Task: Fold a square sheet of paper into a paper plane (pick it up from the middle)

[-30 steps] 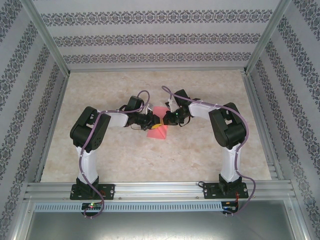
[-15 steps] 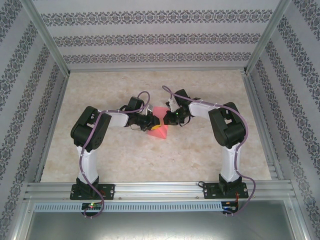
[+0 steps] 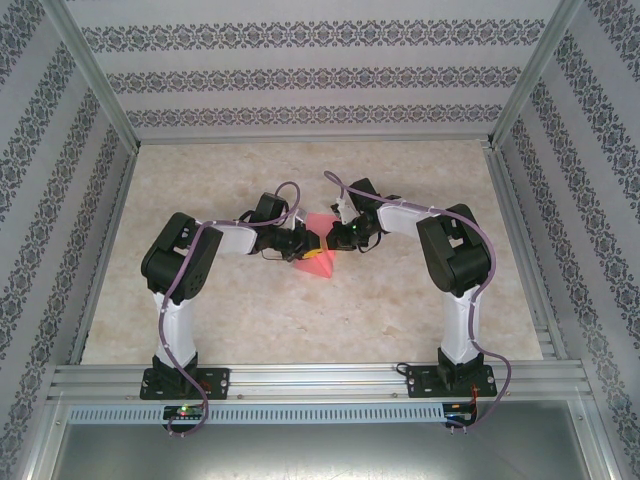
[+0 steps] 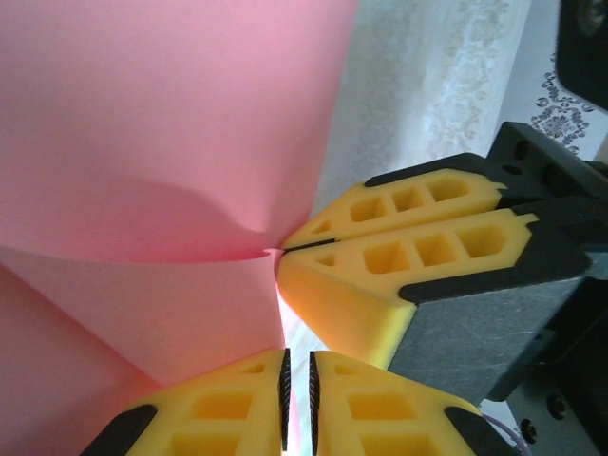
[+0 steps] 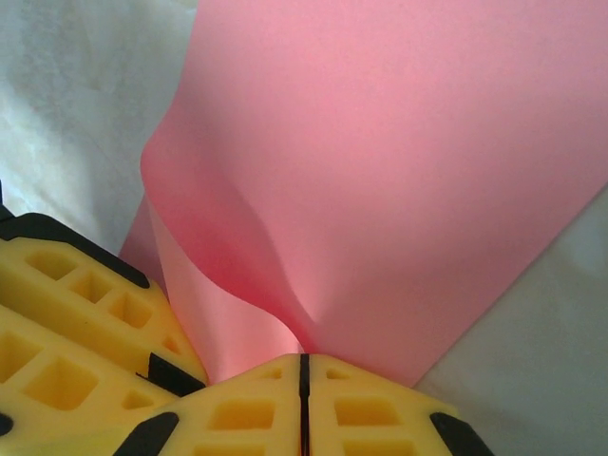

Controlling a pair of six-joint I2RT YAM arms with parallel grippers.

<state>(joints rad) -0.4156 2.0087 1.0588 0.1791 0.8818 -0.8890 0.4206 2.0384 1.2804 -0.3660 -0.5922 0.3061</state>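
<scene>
**Item 1: left tool** (image 3: 306,243). Reaches in from the left, low over the desk (image 3: 240,320), at the left side of the paper. In its wrist view the 2 yellow pads are slightly apart, with a clear gap between the ribbed faces. Pink appears to run down into that gap, but the pads do not pinch the sheet. Change: against the top view of 1 second back, this tool sits in the same place. Over the last half second it does not shift.

**Item 2: the square sheet of paper** (image 3: 318,262). Pink-red, at mid-desk between the 2 tools, not flat. It is gathered at its middle and buckles into 2 lobes, 1 flaring away from the robot and 1 toward it. The curves are soft, with no pressed crease and no dart shape yet.

**Item 3: right tool** (image 3: 343,236). Comes in from the right, almost tip to tip with the left tool. Its pads are clamped together on a tuck of the sheet's middle, and both wrist views show paper puckering into the closed seam. Its position matches across all 3 top views.

**Reading.** The closed right pads and part-open left ones suggest that only the right tool's pinch is now set. The pick-up from the middle looks only partly secured, and all of the folding lies ahead.
</scene>
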